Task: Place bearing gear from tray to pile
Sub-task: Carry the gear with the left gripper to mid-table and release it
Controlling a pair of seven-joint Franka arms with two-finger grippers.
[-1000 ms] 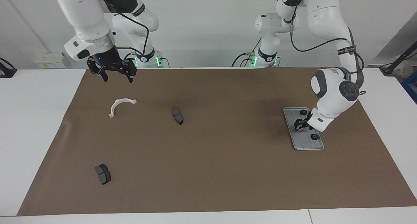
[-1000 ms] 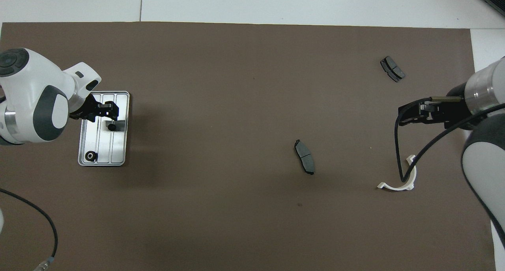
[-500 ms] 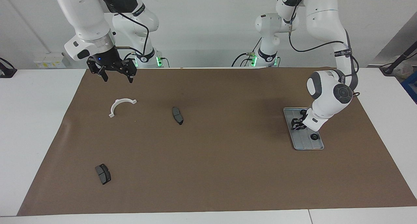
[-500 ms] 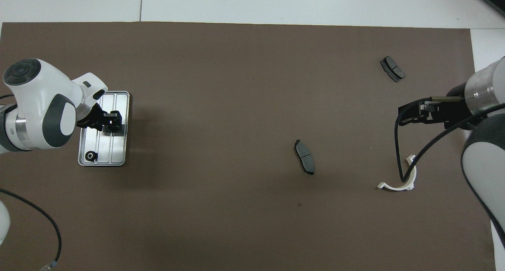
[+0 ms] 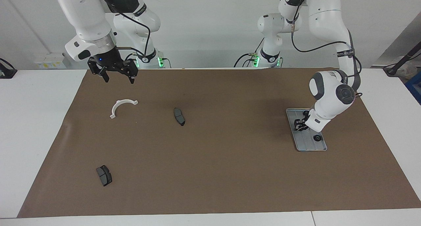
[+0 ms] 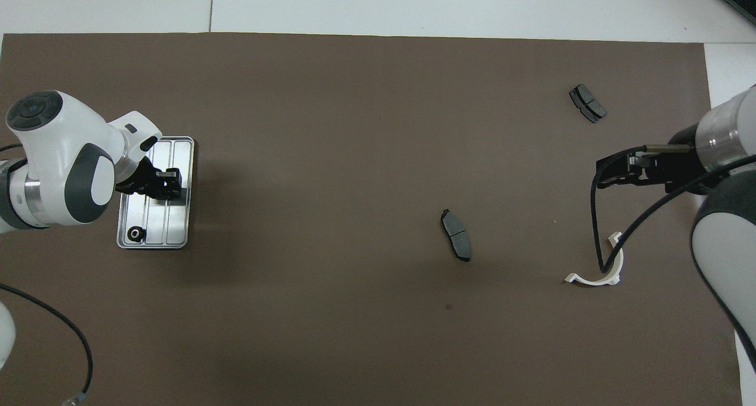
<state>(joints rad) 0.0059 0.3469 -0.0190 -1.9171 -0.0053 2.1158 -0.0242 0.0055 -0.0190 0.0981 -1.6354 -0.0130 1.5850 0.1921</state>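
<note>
The grey grooved tray (image 5: 309, 144) (image 6: 175, 152) lies toward the left arm's end of the mat. My left gripper (image 5: 300, 125) (image 6: 169, 184) is down on the tray's middle, covering the spot where a small black bearing gear lay. A grip cannot be made out. One more gear (image 5: 317, 138) sits at the tray's end farther from the robots, another (image 6: 136, 233) at its nearer end. The pile is a white half-ring bracket (image 5: 115, 108) (image 6: 593, 281) and two dark pads (image 5: 179, 116) (image 5: 104, 175). My right gripper (image 5: 118, 78) (image 6: 602, 174) waits open, over the mat beside the bracket.
A brown mat (image 5: 230, 173) covers most of the white table. The pads (image 6: 456, 235) (image 6: 587, 103) lie well apart from each other. The right arm's black cable (image 6: 596, 240) hangs over the bracket. A wide stretch of bare mat separates tray and pile.
The left gripper slid along the tray toward the robots and came down over the middle gear, which it now covers, its jaws narrowing. The right arm has not moved.
</note>
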